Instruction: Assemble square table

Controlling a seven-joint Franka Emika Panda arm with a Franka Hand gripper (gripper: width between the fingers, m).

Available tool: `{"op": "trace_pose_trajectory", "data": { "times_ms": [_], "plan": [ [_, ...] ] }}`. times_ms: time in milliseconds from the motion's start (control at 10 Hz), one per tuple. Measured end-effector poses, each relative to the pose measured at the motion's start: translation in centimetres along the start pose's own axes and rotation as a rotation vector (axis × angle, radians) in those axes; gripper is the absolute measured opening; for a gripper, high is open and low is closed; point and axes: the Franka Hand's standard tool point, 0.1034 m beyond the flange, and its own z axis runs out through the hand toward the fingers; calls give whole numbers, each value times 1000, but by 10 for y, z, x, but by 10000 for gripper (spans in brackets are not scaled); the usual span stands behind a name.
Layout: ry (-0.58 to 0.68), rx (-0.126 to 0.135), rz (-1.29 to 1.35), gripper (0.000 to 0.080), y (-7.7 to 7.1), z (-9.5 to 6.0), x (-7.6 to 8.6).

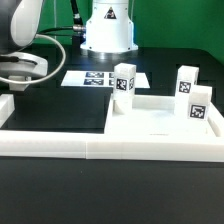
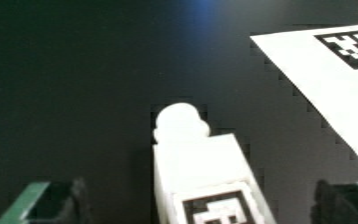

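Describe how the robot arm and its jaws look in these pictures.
The arm is white and rounded with dark joint sections; a white cable loops beside it. A white domed base stands behind. In the wrist view, the fingertips look dark green.

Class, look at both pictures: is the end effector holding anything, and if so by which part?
Nothing is held. In the wrist view the open end effector straddles a tagged white leg block, with a dark gap showing at each finger.

We note a black matte tabletop (image 1: 40, 205). Directly on it: white plastic square slab (image 1: 150, 122), long white border bars (image 1: 100, 148), the marker board (image 1: 98, 78), three upright white tagged leg blocks (image 1: 124, 82).
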Motion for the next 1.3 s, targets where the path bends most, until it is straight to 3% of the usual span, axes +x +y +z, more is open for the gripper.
{"op": "trace_pose_trajectory", "data": {
  "times_ms": [100, 200, 1300],
  "plan": [
    [25, -34, -14, 349, 3, -5, 4],
    [81, -88, -38, 288, 2, -17, 11],
    [72, -79, -26, 290, 4, -15, 9]
  ]
}}
